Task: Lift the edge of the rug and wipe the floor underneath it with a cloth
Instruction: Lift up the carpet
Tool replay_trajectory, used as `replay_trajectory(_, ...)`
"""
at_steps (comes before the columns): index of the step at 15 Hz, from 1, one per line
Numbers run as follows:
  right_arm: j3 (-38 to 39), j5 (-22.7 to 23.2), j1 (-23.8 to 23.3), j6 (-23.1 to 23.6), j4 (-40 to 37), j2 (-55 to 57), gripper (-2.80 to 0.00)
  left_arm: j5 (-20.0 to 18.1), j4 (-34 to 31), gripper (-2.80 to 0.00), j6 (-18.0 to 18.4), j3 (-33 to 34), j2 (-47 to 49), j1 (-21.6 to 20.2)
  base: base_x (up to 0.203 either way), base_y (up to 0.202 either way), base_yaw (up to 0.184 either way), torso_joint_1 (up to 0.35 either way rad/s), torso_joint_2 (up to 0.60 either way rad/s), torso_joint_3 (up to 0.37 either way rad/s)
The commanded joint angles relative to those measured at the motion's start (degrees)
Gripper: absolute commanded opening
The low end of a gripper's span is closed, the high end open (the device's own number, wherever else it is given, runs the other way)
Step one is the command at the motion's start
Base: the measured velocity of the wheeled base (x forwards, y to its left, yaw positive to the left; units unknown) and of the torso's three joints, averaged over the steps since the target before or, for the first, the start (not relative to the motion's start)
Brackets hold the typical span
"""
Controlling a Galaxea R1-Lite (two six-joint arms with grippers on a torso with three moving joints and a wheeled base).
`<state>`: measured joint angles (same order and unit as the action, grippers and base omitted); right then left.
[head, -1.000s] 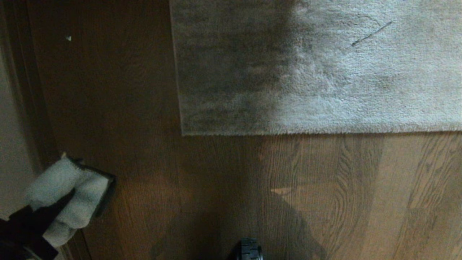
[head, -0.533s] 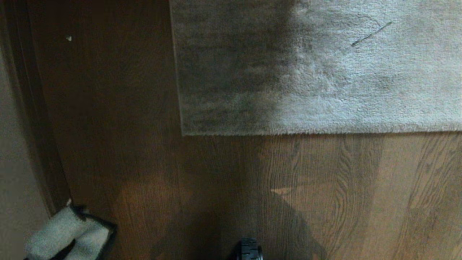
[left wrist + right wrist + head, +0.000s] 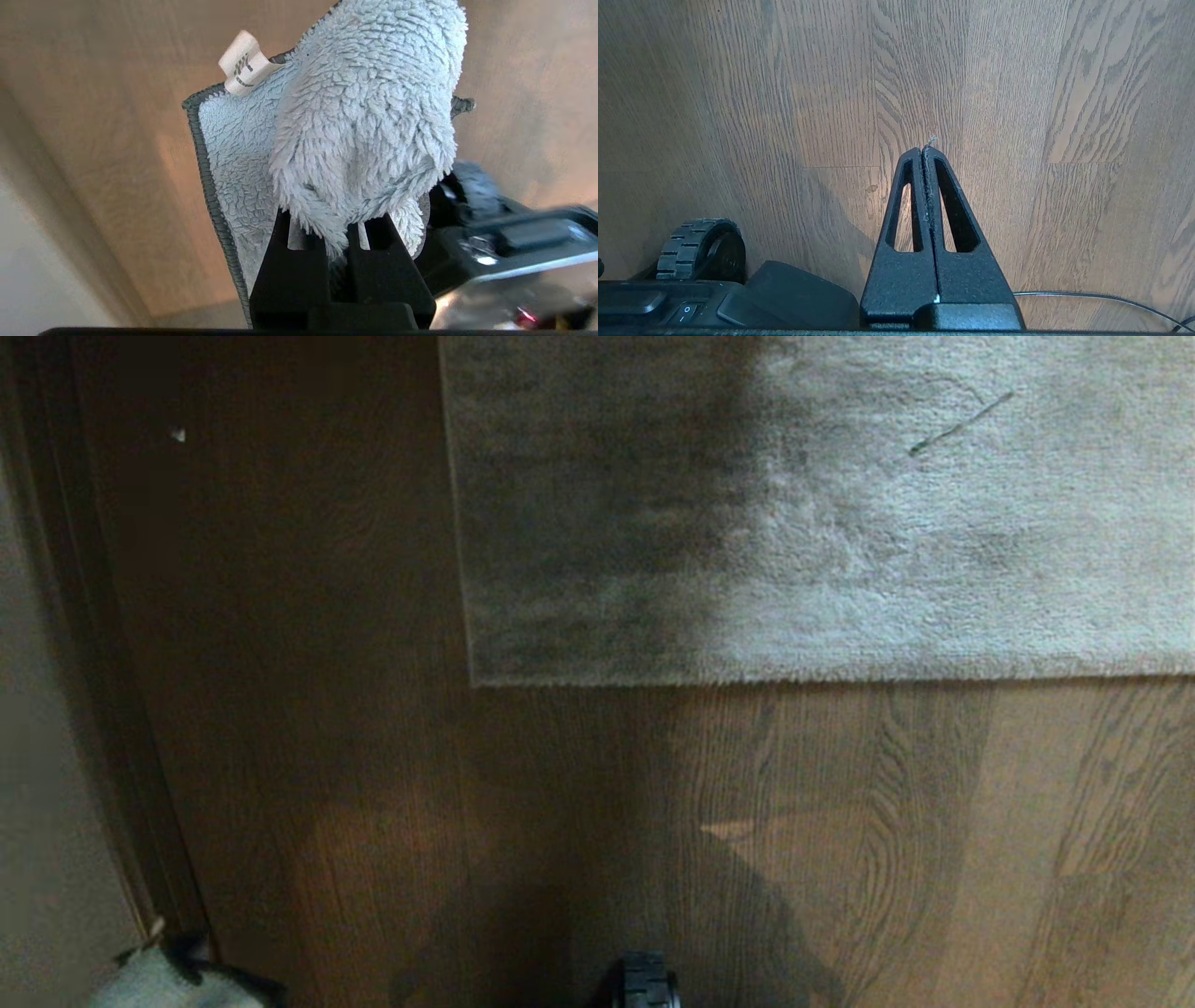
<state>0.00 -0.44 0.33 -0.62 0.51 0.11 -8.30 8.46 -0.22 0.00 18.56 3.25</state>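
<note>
The light grey shaggy rug lies flat, and its rug edge (image 3: 794, 679) runs straight to a square corner (image 3: 473, 681). Brown plank floor (image 3: 373, 756) surrounds it, dark in shadow on the left. Only a sliver of the pale fuzzy cloth (image 3: 154, 987) shows at the head view's bottom left corner, far from the rug. In the left wrist view my left gripper (image 3: 337, 224) is shut on the bunched cloth (image 3: 364, 116), which hides its fingertips. My right gripper (image 3: 923, 149) hangs shut over bare floor (image 3: 1017, 93), holding nothing but a stray fibre.
A pale wall with dark trim (image 3: 103, 709) runs along the left. My base's wheel (image 3: 647, 982) sits at the bottom centre and also shows as a wheel (image 3: 698, 247) in the right wrist view. A thin cable (image 3: 1111, 297) lies on the floor. A dark streak (image 3: 962, 423) marks the rug.
My left gripper has drawn back with the cloth towards the head view's bottom left corner, and it is nearly out of that view. The rug and the right arm have not moved.
</note>
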Motion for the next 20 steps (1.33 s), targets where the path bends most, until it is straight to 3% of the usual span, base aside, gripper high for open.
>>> replay_trajectory(1, 0.0, 0.0, 0.0, 0.0, 0.0, 0.0, -2.80, 2.8, -1.3, -2.80, 0.0, 0.0, -6.3, -1.3, 0.000, 0.000, 0.000, 0.000, 0.00, 0.000)
replay_trajectory(7, 0.0, 0.0, 0.0, 0.0, 0.0, 0.0, -2.80, 7.6, -8.0, -2.80, -0.1, -0.1, -18.6, -3.1, 0.000, 0.000, 0.000, 0.000, 0.00, 0.000)
replay_trajectory(20, 0.0, 0.0, 0.0, 0.0, 0.0, 0.0, -2.80, 7.6, -8.0, -2.80, -0.2, -0.1, -18.6, -3.1, 0.000, 0.000, 0.000, 0.000, 0.00, 0.000)
